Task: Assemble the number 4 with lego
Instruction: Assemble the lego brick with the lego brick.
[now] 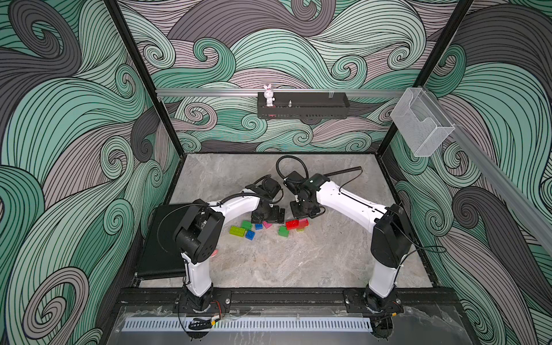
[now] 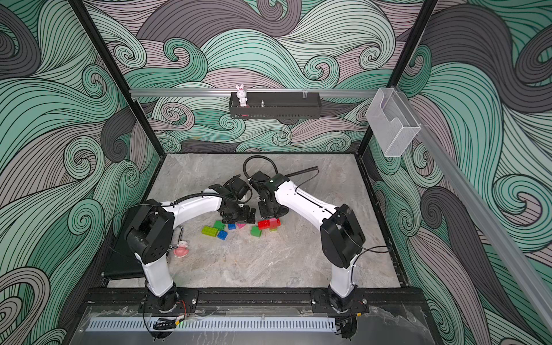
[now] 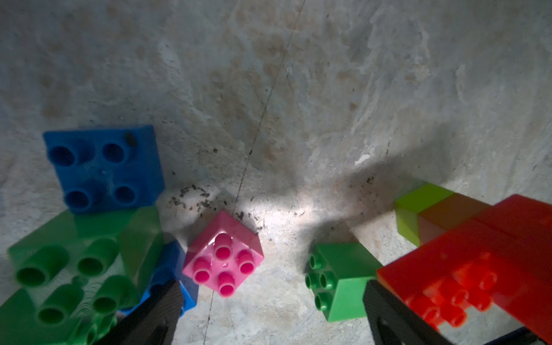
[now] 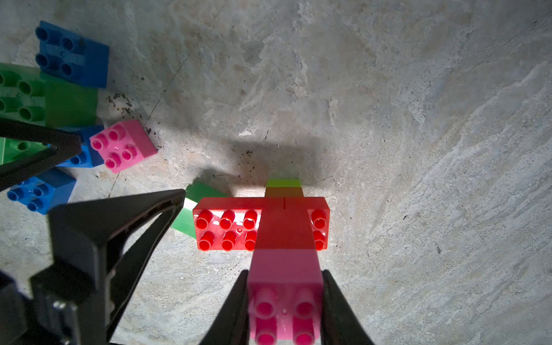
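Observation:
My right gripper (image 4: pixel 285 301) is shut on a pink brick (image 4: pixel 285 268) that tops a small stack, with a lime brick (image 4: pixel 283 182) at its far end. A red oblong brick (image 4: pixel 227 227) crosses that stack. In both top views the stack (image 1: pixel 298 224) (image 2: pixel 270 224) stands at table centre under the right gripper (image 1: pixel 301 213). My left gripper (image 3: pixel 271 313) hangs open over loose lego: a pink square brick (image 3: pixel 224 263), a green brick (image 3: pixel 343 277), a blue brick (image 3: pixel 104 167) and a dark green one (image 3: pixel 74 268). A lime oblong brick (image 1: pixel 237 231) lies furthest left.
A black pad (image 1: pixel 161 239) lies at the table's left edge, and a pink toy figurine (image 2: pixel 181 250) sits beside the left arm. On the back wall hangs a black shelf (image 1: pixel 303 112) with a white bunny (image 1: pixel 268 95), and on the right wall a clear box (image 1: pixel 421 125).

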`<move>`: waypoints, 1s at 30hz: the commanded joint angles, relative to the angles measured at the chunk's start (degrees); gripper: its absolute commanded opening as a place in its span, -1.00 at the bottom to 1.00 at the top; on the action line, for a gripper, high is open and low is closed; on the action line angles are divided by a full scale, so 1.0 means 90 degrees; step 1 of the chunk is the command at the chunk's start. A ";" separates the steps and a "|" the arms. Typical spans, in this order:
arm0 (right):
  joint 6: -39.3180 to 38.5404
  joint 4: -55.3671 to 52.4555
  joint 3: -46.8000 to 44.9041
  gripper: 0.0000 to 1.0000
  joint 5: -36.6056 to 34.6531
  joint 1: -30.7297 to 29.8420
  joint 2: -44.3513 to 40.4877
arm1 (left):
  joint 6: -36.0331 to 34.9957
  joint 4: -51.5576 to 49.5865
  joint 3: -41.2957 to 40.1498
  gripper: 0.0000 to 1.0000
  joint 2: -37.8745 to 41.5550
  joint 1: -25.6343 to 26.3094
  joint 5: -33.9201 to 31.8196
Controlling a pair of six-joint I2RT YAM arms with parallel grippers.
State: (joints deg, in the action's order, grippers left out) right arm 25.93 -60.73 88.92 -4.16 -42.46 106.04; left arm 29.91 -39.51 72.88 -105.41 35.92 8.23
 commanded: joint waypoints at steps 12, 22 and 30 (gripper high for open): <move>0.0478 -0.0346 -0.0774 -1.00 -0.0254 0.0040 0.0361 | -0.0273 0.0210 -0.0337 0.97 0.0843 -0.0074 -0.0340; 0.0932 -0.0071 -0.0489 -0.55 -0.0132 0.0035 0.0185 | -0.0294 0.0079 -0.0763 0.97 0.1313 -0.0253 -0.0704; 0.0786 -0.0090 -0.0060 -0.14 -0.0128 0.0040 0.0277 | -0.0238 0.0009 -0.0910 0.97 0.1508 -0.0327 -0.0778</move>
State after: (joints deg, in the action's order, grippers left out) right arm 33.17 -59.31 88.16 -5.45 -42.28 105.95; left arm 27.86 -38.06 64.79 -93.93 33.43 2.50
